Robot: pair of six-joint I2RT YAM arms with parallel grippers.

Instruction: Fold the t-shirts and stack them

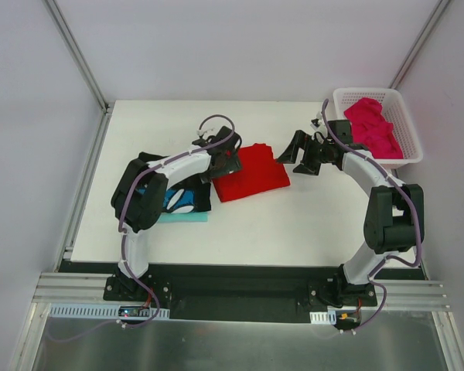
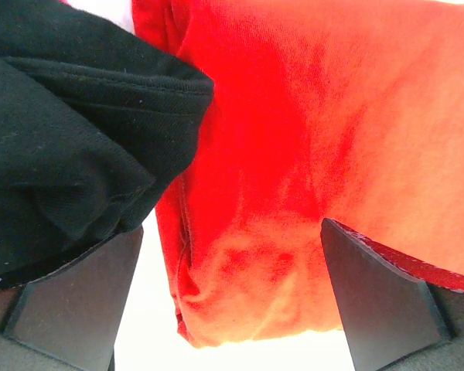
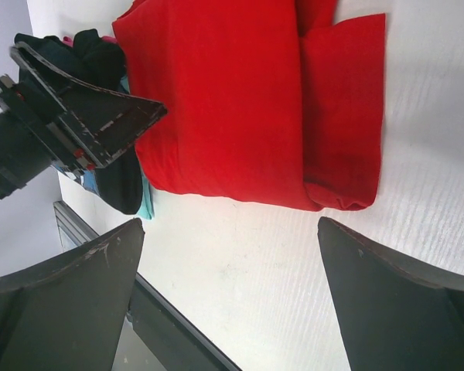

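Observation:
A folded bright red t-shirt lies mid-table. My left gripper hovers open at its left edge; in the left wrist view the red t-shirt fills the space between the wide-apart fingers, with the black t-shirt at the left. The black t-shirt with its blue-and-white print lies under the left arm. My right gripper stands open just right of the red t-shirt, with only bare table between its fingers. A magenta-pink t-shirt lies crumpled in the basket.
The white lattice basket stands at the table's back right corner. A teal cloth pokes out beneath the black t-shirt. A black strip and metal rail run along the near edge, and slanted frame poles rise at the back corners.

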